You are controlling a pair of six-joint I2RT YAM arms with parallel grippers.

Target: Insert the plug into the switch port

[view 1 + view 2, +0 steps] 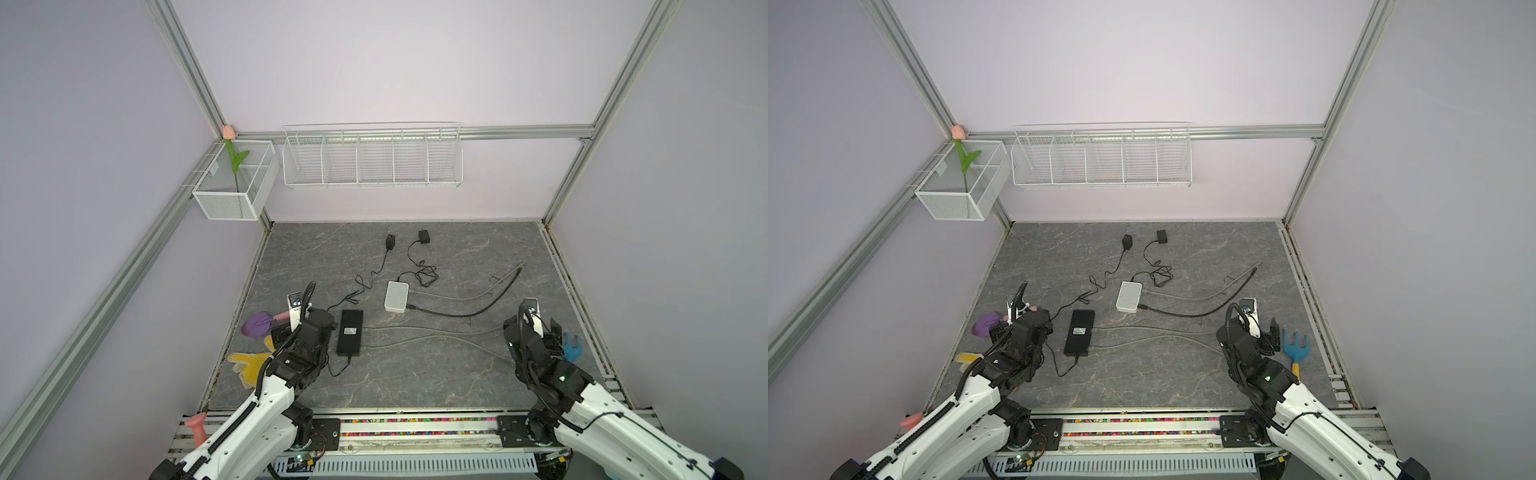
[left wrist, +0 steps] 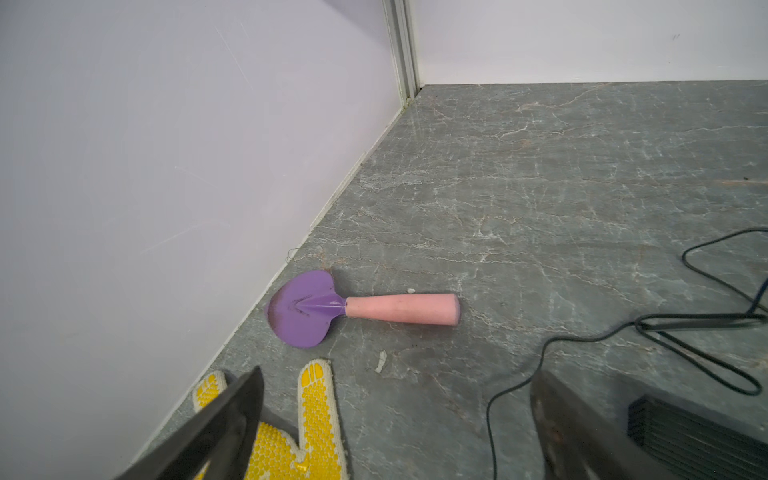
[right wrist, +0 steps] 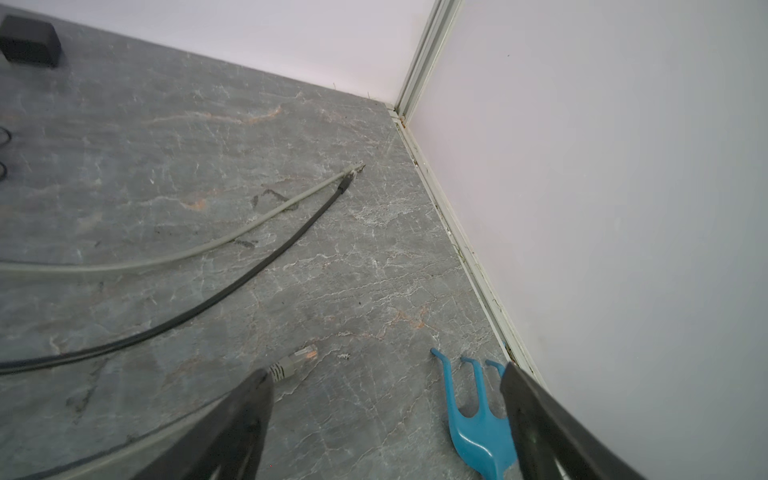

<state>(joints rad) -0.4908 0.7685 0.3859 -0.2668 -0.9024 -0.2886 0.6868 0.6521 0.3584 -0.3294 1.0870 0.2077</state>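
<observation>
Right wrist view: clear, grey-booted plug lies loose beside the wide-open, empty right claw.

Cables (loose) across table centre

There is one white switch and one black switch. There are two power adapters, two thin cords, three grey cables, one black cable, one trowel, one rake, one glove, one tulip, two wire baskets.

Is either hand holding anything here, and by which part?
Nothing is held. Left hand and right hand are open and empty; the grey Ethernet plug lies loose on the table.
</observation>
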